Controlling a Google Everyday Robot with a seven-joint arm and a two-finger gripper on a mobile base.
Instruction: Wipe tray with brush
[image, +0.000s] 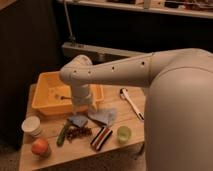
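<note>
jaws at tray (46, 95) front, brush (131, 103) right (tabletop (55, 152))

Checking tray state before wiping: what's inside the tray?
A thin dark utensil lies in the tray. The arm and hand hang over its right side, hiding the floor there.

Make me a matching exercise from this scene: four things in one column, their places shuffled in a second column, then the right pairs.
Things
1. brush
2. thin dark utensil
3. white cup
4. gripper

Places
A. inside the tray
B. near the left edge of the table as seen, in front of the tray
C. lying on the table, right of the tray
D. well above the table, by the tray's near wall

Pairs: 1-C, 2-A, 3-B, 4-D
</note>
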